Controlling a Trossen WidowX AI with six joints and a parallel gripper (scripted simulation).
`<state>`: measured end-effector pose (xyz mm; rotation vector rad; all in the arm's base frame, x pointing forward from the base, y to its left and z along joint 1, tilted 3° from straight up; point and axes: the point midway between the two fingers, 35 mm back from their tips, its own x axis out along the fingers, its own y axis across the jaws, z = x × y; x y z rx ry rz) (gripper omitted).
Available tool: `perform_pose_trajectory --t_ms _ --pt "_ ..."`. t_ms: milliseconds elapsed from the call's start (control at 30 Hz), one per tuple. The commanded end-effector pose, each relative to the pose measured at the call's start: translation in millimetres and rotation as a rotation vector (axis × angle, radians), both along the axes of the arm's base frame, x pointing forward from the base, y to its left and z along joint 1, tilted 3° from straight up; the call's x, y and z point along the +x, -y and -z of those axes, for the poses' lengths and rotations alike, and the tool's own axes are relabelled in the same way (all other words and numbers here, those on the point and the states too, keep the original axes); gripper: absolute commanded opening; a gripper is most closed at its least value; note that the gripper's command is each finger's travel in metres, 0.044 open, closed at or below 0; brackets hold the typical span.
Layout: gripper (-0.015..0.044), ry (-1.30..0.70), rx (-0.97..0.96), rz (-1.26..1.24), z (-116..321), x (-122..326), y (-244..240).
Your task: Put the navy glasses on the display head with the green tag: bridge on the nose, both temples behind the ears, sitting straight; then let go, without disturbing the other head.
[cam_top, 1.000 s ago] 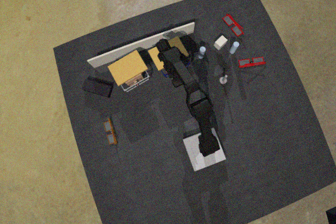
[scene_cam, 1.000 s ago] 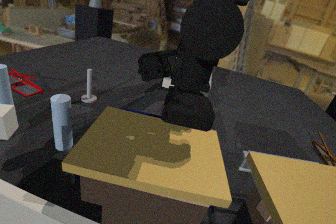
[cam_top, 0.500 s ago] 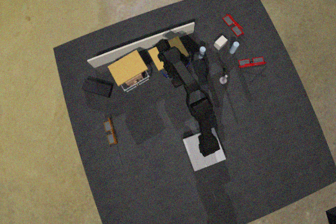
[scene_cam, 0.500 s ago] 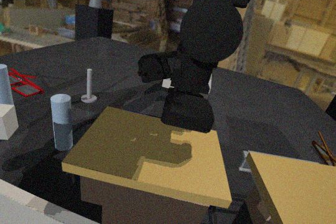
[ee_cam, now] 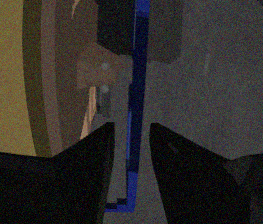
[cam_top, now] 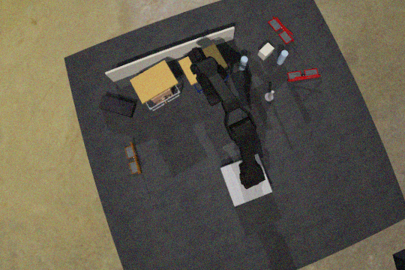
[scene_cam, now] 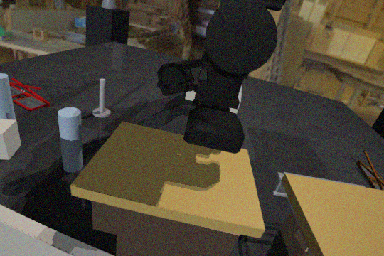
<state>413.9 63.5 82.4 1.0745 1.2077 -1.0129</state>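
Observation:
The navy glasses (ee_cam: pixel 136 90) show edge-on in the wrist view, their front running lengthwise in front of a display head's brown face; small blue parts (cam_top: pixel 199 91) show beside the arm. My gripper (ee_cam: pixel 132 130) is parted, one finger on each side of the navy front, with gaps visible. That head's yellow top (cam_top: pixel 187 70) (scene_cam: pixel 213 202) lies under and beside my arm. Whether the bridge rests on the nose, and where both temples sit, is hidden. The other head's yellow top (cam_top: pixel 154 79) (scene_cam: pixel 341 212) is to the left in the top view. No green tag is visible.
A pale frame (scene_cam: pixel 279 192) is at the other head's face. A white panel (cam_top: pixel 170 52) stands behind the heads. Pale blue cylinders (cam_top: pixel 244 61) (cam_top: pixel 283 57), a cream block (cam_top: pixel 266 51) and a peg stand (cam_top: pixel 269 97) are right; a dark box (cam_top: pixel 118 105) is left.

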Motion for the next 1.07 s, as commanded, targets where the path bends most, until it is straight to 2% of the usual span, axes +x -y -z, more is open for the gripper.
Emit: perform_pose_trajectory --t_ms 0,233,433,667,1033 --pt "0.0107 0.000 0.000 0.000 -0.1 0.0 0.0" --pt "0.0107 -0.014 0.000 0.004 -28.2 -3.1 -2.5" --pt "0.0107 -0.016 0.000 0.005 -30.6 -4.9 -2.4" --pt "0.0107 -0.018 -0.001 0.005 -35.0 -38.5 4.1" --pt "0.0107 -0.020 -0.001 0.005 -43.4 -60.2 8.1"
